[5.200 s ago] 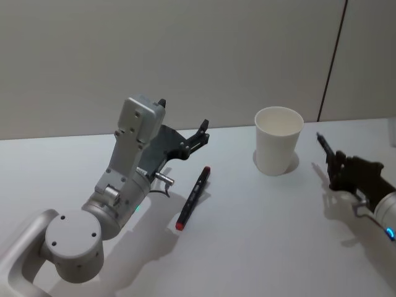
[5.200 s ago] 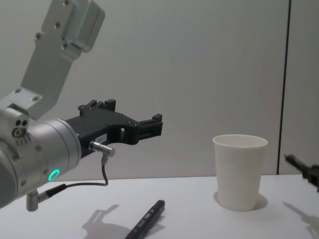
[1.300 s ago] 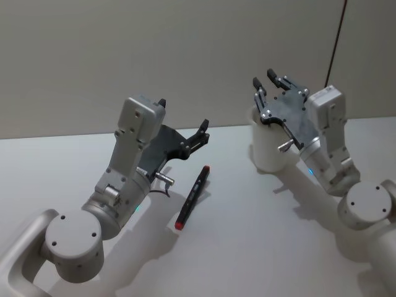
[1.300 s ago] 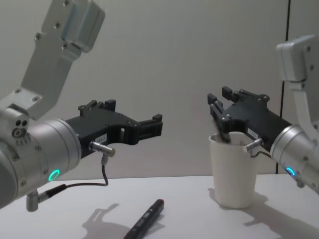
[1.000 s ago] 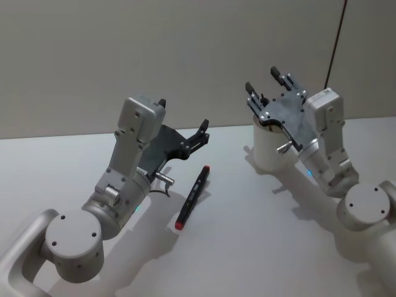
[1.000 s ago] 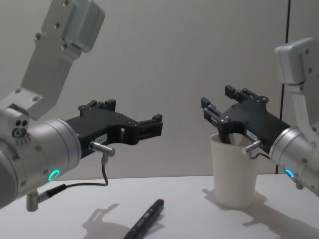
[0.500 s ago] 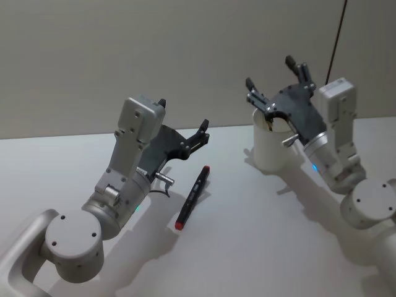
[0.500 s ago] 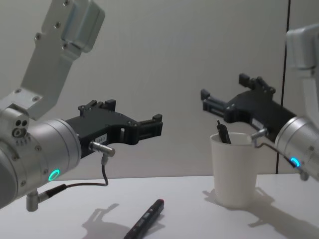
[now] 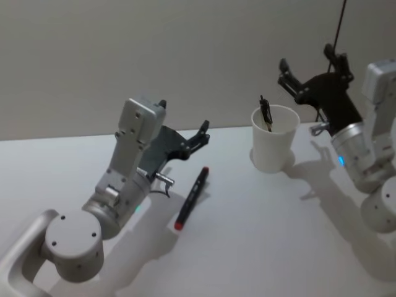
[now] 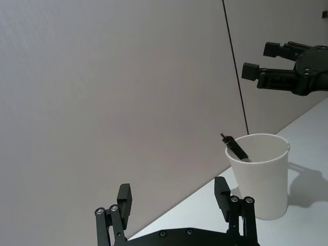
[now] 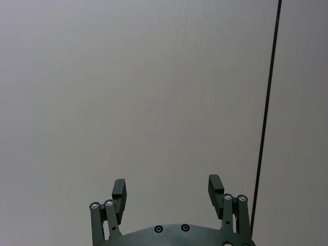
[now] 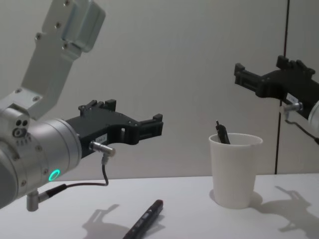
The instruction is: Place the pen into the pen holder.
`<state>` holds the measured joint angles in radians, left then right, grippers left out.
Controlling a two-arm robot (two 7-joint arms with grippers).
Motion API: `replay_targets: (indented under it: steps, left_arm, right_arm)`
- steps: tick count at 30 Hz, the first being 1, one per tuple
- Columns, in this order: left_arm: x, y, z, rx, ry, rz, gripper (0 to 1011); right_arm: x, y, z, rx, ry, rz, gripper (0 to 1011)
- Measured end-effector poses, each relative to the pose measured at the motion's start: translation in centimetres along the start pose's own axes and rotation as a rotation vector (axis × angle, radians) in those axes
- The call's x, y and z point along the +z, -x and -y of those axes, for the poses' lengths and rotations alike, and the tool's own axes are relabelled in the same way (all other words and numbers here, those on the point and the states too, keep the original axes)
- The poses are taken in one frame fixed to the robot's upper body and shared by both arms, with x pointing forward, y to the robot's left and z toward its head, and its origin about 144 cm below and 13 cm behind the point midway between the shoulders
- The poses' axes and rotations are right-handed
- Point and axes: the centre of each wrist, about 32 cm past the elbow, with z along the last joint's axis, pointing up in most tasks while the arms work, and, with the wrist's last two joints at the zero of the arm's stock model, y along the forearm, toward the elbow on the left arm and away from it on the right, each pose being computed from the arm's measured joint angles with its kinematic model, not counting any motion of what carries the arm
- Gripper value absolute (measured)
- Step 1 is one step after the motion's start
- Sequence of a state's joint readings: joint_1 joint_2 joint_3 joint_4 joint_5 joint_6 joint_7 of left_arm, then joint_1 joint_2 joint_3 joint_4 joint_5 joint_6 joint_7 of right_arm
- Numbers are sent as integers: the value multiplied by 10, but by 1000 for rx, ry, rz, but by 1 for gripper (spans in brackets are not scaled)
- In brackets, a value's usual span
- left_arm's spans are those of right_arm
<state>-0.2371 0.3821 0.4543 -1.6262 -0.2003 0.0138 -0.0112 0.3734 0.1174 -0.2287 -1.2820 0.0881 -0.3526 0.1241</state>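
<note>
Head view: the left gripper (image 9: 183, 116) hangs above the bench (image 9: 247, 241) with its fingers spread wide and nothing between them. A red-tipped pen (image 9: 192, 198) lies flat on the bench just below and a little to the right of those fingers. The right gripper (image 9: 305, 59) is raised above and to the right of the pen holder (image 9: 272, 151), fingers parted and empty. A dark pen (image 9: 266, 113) stands in the holder, leaning on its left rim with its top poking out, below and to the left of the right fingers and well apart from them.

Left wrist view: the left gripper's (image 10: 172, 192) fingers stand apart, and the pen holder (image 10: 261, 179) sits beyond one of them with the dark pen (image 10: 234, 146) slanting out of it. The right gripper (image 10: 261, 60) hovers higher, its fingers parted.

Right wrist view: the right gripper's (image 11: 166, 184) fingers are held wide, facing a bare wall (image 11: 154, 77).

Chest view: the left gripper (image 12: 133, 114) points right, fingers apart, with the red-tipped pen (image 12: 147, 216) on the bench beneath its fingertips. The pen holder (image 12: 234, 169) stands upright, the dark pen (image 12: 221, 132) tilted at its left rim, beneath the right gripper (image 12: 260, 69).
</note>
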Motion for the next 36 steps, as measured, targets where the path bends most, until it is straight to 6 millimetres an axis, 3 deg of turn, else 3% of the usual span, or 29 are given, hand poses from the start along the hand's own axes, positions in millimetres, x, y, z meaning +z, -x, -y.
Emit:
replay_targets:
  steps: [10,36]
  left_arm:
    - [0,0,0,0,0,0,1003]
    - [0,0,0,0,0,0,1003]
  right_arm:
    - [1,-1,8,-2,24,-8,1002]
    - [28,-5,81,-4,231,-81,1002]
